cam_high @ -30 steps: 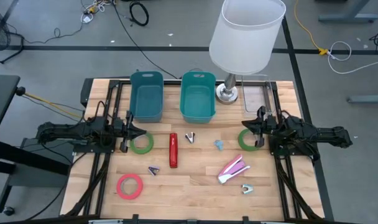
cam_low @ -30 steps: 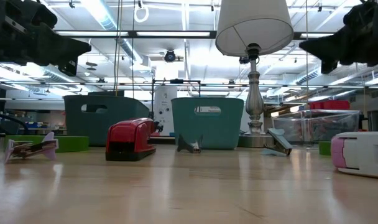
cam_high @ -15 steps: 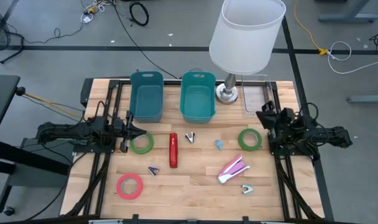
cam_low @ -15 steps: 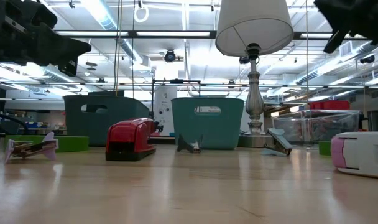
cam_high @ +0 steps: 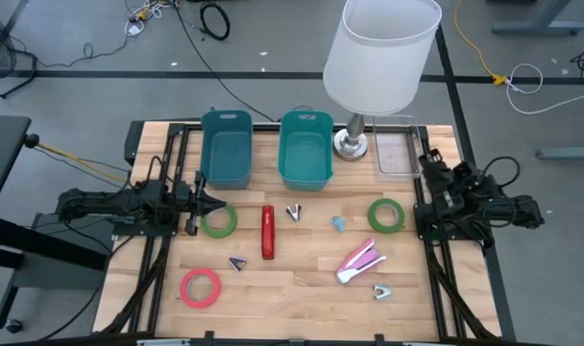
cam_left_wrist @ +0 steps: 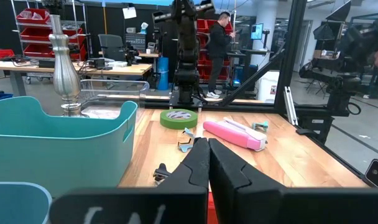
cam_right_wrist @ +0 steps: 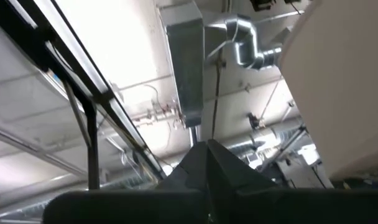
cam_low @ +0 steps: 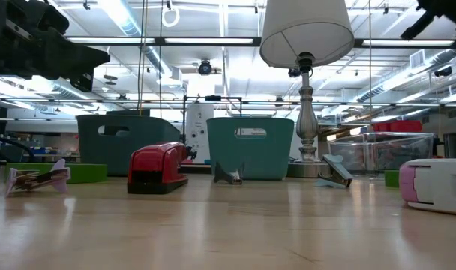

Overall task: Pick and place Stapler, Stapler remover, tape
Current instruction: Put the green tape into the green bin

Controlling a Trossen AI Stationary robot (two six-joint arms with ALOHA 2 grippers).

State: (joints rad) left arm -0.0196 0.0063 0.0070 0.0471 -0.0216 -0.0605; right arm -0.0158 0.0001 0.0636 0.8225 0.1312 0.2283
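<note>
On the wooden table lie a red stapler (cam_high: 268,232), a pink stapler (cam_high: 360,261), two green tape rolls (cam_high: 218,221) (cam_high: 386,215), a red tape roll (cam_high: 201,287) and several small staple removers, among them a dark one (cam_high: 294,211) and a blue one (cam_high: 338,224). My left gripper (cam_high: 221,203) is shut and points level above the left green roll's far rim, touching nothing; its wrist view shows the shut fingers (cam_left_wrist: 207,146). My right gripper (cam_high: 426,157) is shut at the right edge and tipped up toward the ceiling (cam_right_wrist: 207,146). It holds nothing.
Two teal bins (cam_high: 226,149) (cam_high: 304,149) stand at the far side. Right of them are a lamp with a white shade (cam_high: 380,58), its metal base (cam_high: 351,144), and a clear tray (cam_high: 398,154). Black frame rails run along both side edges.
My right gripper has risen and tipped from level to steeply upward. It has drawn back from over the right green tape roll toward the table's right edge, rolling a little and staying shut. Nothing on the table has moved.
</note>
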